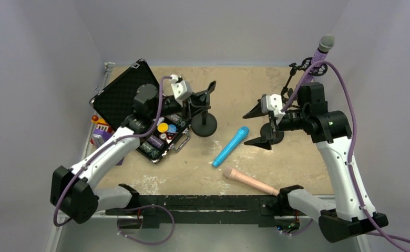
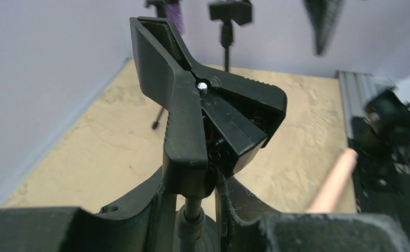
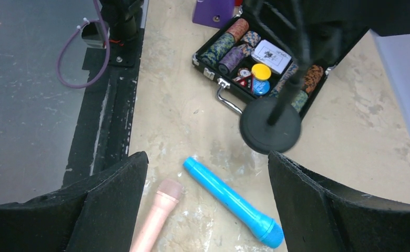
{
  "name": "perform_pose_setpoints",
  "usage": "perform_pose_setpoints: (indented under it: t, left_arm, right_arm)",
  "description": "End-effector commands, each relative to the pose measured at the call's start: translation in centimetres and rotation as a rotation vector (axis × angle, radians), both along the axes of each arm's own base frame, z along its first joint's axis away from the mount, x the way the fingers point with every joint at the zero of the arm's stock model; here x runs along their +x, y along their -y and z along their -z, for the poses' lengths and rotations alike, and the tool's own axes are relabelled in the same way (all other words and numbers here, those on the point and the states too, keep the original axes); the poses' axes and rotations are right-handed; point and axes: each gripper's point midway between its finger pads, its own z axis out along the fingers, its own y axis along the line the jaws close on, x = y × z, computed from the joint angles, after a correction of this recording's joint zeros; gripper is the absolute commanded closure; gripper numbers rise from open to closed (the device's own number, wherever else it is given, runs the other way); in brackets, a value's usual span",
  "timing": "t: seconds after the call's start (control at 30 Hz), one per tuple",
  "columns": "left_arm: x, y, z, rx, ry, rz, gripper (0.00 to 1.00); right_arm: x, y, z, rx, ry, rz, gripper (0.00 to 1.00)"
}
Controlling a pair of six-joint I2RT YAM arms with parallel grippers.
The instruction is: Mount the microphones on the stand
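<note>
Purple microphone is clipped into the tripod stand behind the right claw: one of three done. Blue microphone and pink microphone lie loose on the table under that claw, which hangs wide open. Left claw grips the round-base stand just under its empty clip.

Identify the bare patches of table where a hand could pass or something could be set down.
Free: the rear-centre tabletop between the round-base stand and the right gripper; the near-left strip between the poker chip case and the front rail. Crowded: the middle, where the blue microphone and pink microphone lie.
</note>
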Motion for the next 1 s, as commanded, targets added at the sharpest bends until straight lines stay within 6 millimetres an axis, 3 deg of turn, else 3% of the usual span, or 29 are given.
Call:
perform_pose_setpoints:
  t: [0.0, 0.2, 0.4, 0.57, 0.77, 0.97]
  left_arm:
    - [-4.8, -1.4, 4.8, 0.098, -0.027, 0.127, 1.0]
    - [-6.2, -3.3, 7.9, 0.111, 0.013, 0.063, 1.0]
    - [-6.5, -3.8, 8.9, 0.103, -0.012, 0.022, 1.0]
    - [-7.3, -4.6, 9.5, 0.032, -0.069, -0.03, 1.0]
    - [-9.7, -5.1, 9.2, -0.098, -0.142, -0.015, 1.0]
    - [-10.3, -5.6, 10.7, -0.048, -0.164, -0.044, 1.0]
  right_arm:
    - [-0.4, -0.3, 0.5, -0.007, -0.054, -0.044, 0.13]
    - [-0.6, -1.8, 2.9, -0.032, -0.169, -0.081, 0.15]
    - [-0.4, -3.9, 6.0, -0.084, -0.275, -0.057, 0.16]
    - [2.0, -4.9, 7.9, -0.059, -0.371, 0.069, 0.16]
    - [4.0, -5.3, 9.9, -0.025, -0.466, 0.212, 0.16]
    - [6.6, -5.5, 12.1, 0.01, -0.6, 0.406, 0.16]
